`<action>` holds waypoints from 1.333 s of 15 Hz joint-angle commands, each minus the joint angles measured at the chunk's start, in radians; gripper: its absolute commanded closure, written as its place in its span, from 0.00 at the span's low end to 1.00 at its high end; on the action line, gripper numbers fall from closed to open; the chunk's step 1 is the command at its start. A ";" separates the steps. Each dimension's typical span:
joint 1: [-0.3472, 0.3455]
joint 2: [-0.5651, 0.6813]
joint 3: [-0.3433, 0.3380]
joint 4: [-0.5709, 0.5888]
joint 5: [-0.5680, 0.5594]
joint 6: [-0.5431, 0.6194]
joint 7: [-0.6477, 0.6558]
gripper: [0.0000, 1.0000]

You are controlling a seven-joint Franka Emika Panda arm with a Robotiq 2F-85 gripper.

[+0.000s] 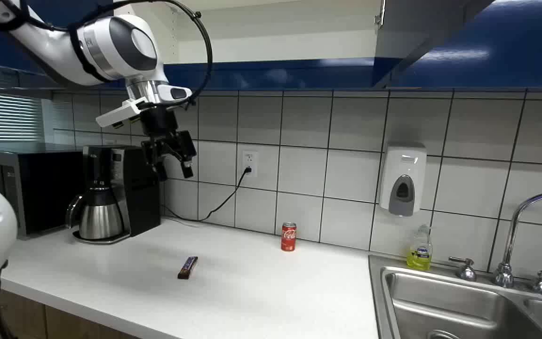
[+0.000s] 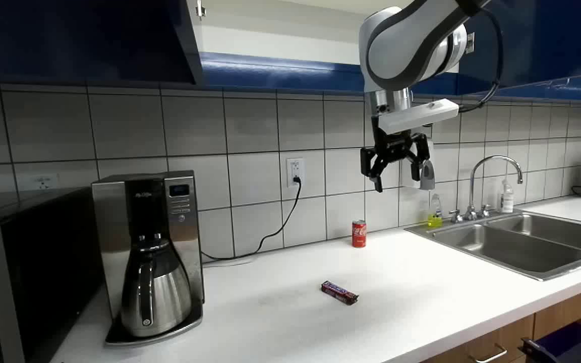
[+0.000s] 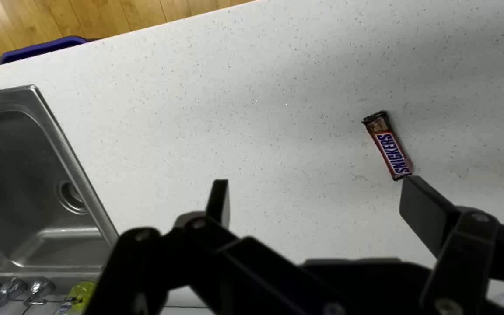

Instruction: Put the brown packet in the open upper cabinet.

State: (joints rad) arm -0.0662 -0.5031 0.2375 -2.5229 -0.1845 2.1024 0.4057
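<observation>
We see the brown packet (image 2: 339,292) lying on the white counter (image 2: 270,322), between the coffee maker (image 2: 185,232) and the sink (image 2: 512,252), with the red can (image 2: 359,234) upright near the tiled wall (image 2: 251,179), well apart from the packet. A bottle of yellow liquid (image 1: 419,256) stands at the sink's back edge. We see the jaws spread wide, up in the air. In an exterior view the arm (image 2: 404,55) blocks part of the open upper cabinet (image 2: 280,40) from our sight

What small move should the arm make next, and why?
Probably shift the open, black two-fingered gripper until it centres over the small oblong dark-brown Snickers packet: the jaws are empty, and in the wrist view the packet lies off-centre toward one jaw, flat on the speckled white countertop.
</observation>
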 commanded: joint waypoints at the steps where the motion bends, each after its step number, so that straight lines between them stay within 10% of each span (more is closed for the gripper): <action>1: 0.020 0.003 -0.019 0.002 -0.010 -0.004 0.008 0.00; 20: 0.129 0.085 -0.142 0.014 0.046 0.098 -0.363 0.00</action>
State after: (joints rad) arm 0.0403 -0.4541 0.1312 -2.5270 -0.1723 2.1852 0.1214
